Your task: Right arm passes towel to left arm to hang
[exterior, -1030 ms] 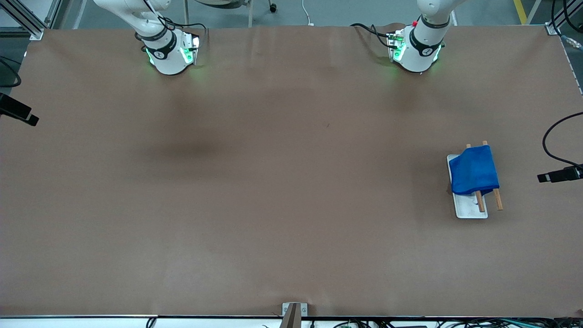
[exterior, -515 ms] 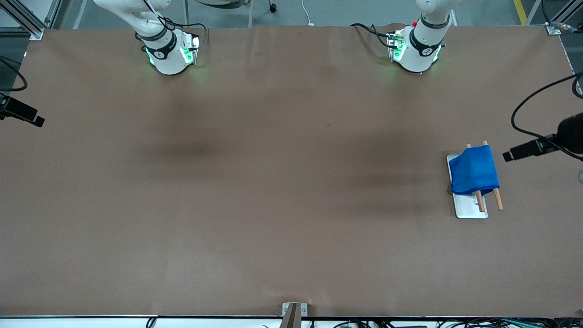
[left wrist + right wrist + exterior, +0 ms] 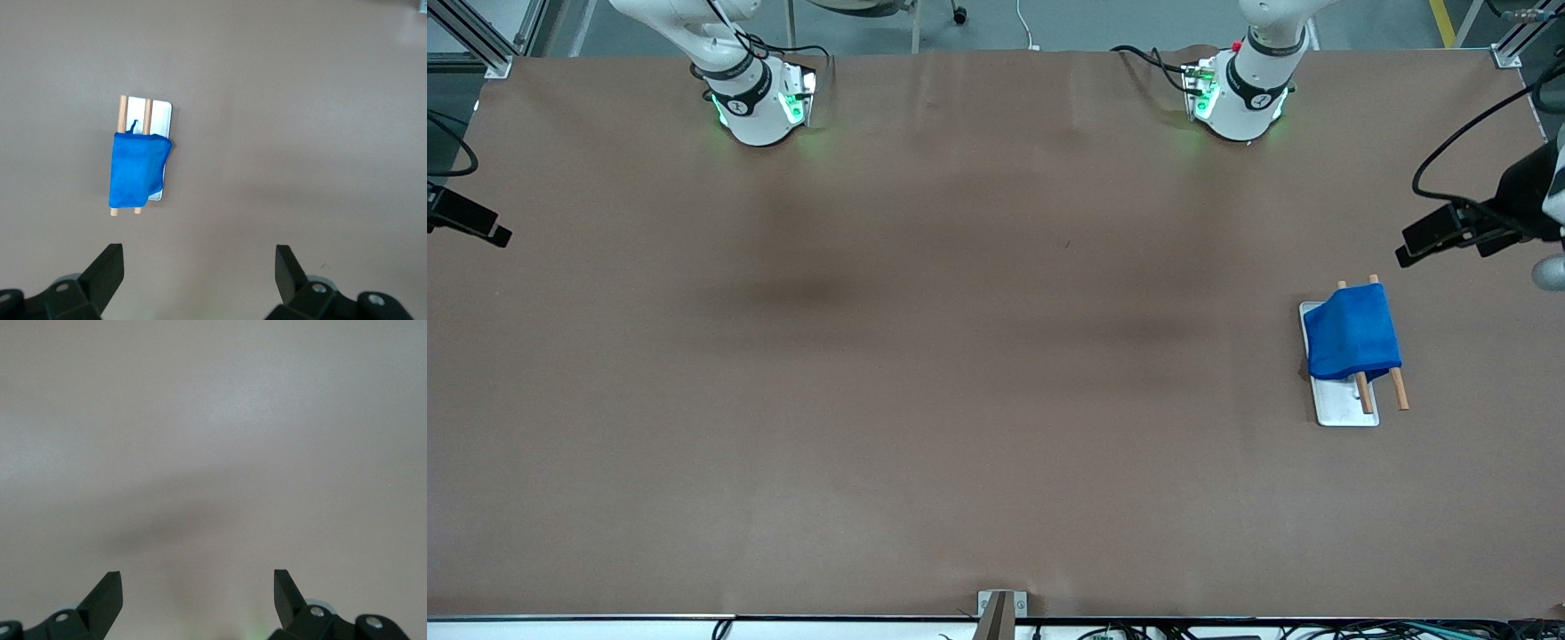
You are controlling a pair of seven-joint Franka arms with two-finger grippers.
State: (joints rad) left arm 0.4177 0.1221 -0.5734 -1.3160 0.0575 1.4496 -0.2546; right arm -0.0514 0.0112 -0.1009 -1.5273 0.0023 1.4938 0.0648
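The blue towel (image 3: 1352, 332) hangs folded over two wooden dowels (image 3: 1398, 388) of a small rack standing on a white tray (image 3: 1344, 407), at about four o'clock on the bench (image 3: 960, 356) in the front view, toward my left arm's end. The dowel ends poke out of the cloth at both sides, and one flap droops onto the tray. Nothing grips it.

My left hand (image 3: 199, 280) hovers high over the bench near the rack, at about three o'clock at the front view's edge. Its two fingers (image 3: 107, 270) are spread wide and hold nothing; its wrist view shows the towel (image 3: 137, 177) on the dowels (image 3: 123, 113) and tray (image 3: 160, 113).

My right hand (image 3: 198, 600) waits over bare bench (image 3: 213, 440) surface, fingers (image 3: 107, 593) likewise spread apart and holding nothing.
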